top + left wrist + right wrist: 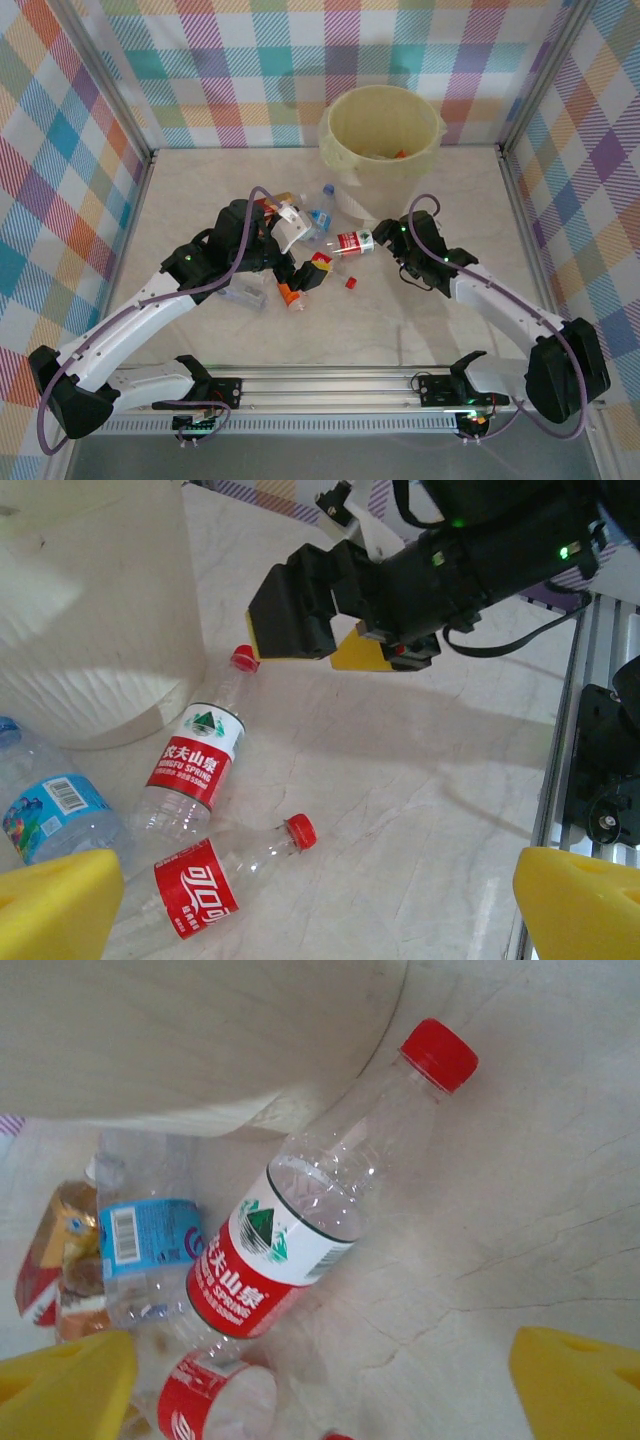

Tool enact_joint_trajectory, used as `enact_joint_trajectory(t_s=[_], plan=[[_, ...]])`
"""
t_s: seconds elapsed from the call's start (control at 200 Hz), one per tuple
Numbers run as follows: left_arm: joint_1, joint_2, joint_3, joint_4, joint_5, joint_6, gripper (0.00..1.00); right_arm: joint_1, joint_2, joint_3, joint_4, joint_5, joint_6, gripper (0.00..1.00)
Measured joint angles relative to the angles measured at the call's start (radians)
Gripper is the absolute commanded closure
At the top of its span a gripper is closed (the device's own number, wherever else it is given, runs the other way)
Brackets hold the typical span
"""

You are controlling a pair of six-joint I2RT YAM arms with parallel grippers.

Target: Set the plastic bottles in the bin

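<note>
Evidently lining up a pick, the right gripper [320, 1380] hangs with jaws wide apart over the red-and-white-labelled bottle [290, 1230] just near of the bin [385, 175], while the left gripper [320, 910], equally spread, holds nothing.

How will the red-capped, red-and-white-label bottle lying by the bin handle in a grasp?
Probably light: the bottle looks clear and empty. Likely rolls if nudged, since it lies on its round side. Thin walls may dent or slip under a squeeze.

We see two arms with white links [130, 320], black joints [565, 375] and looping purple cables [247, 205]; the left gripper [320, 910] wears yellow pads [580, 895] (blocky, foam-like).
</note>
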Motion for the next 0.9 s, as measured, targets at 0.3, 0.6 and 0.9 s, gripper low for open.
enact_joint_trajectory(t_s=[0.3,0.6,0.9], plan=[[0.000,0.000,0.000,0.000,0.000,0.000,0.00,0.000,0.143,-0.012,0.172,0.003,0.150,0.04],[0.000,0.000,0.001,0.000,0.000,0.000,0.00,0.000,0.294,-0.016,0.308,0.002,0.256,0.07],[0.000,0.000,0.002,0.000,-0.001,-0.004,0.00,0.000,0.449,-0.015,0.450,-0.023,0.307,0.08]])
